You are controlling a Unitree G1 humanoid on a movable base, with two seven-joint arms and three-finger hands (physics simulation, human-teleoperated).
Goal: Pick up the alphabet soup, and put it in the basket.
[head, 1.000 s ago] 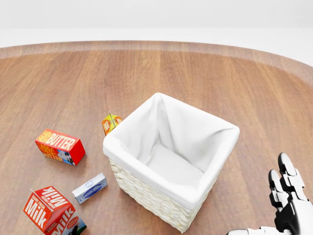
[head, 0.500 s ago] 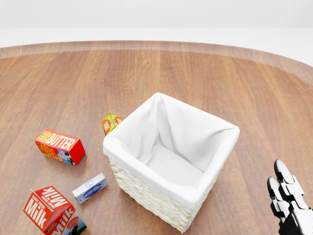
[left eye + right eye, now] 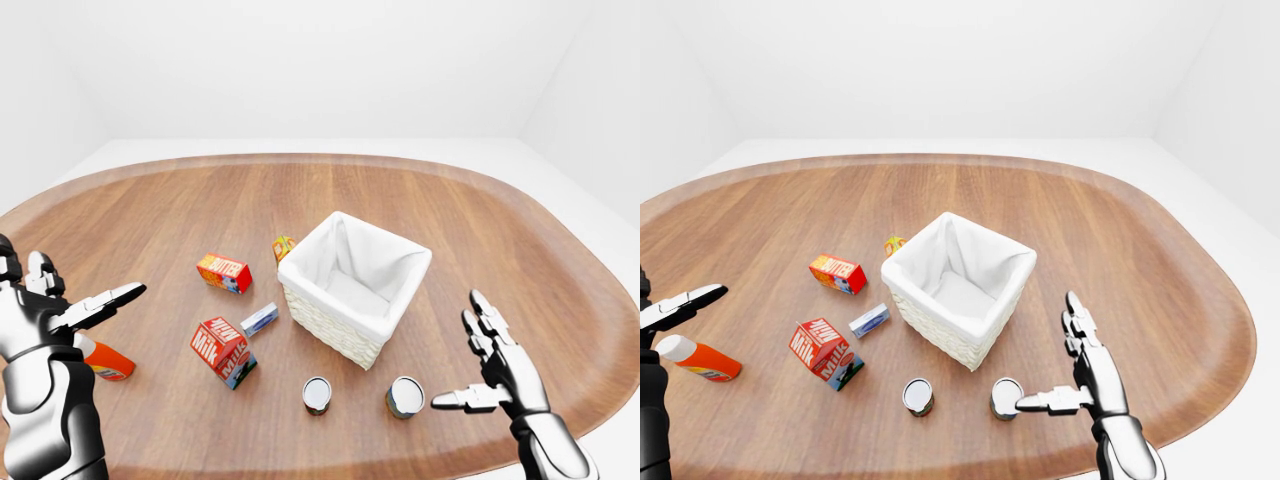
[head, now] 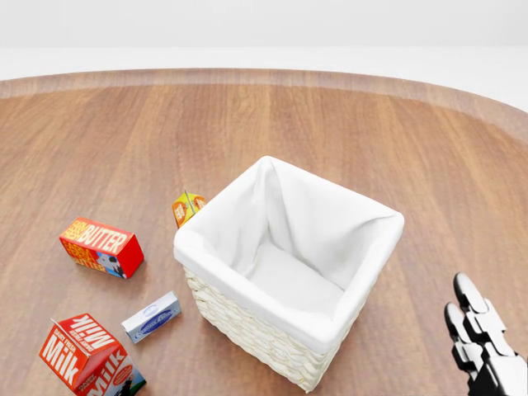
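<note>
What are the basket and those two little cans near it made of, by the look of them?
The basket looks like pale woven wicker, shown by its ribbed weave, with a matte white cloth lining folded over the rim. The two cans look like metal: their tops are shiny and silvery. The table looks like varnished wood planks.

My right hand (image 4: 487,346) is showing at the lower right corner, fingers spread open and holding nothing. The cloth-lined basket (image 4: 247,318) is sitting mid-table (image 4: 330,115). Left of it are lying a butter box (image 4: 101,247), a milk carton (image 4: 87,355), a small white and blue packet (image 4: 152,316) and a small orange carton (image 4: 187,207).
</note>
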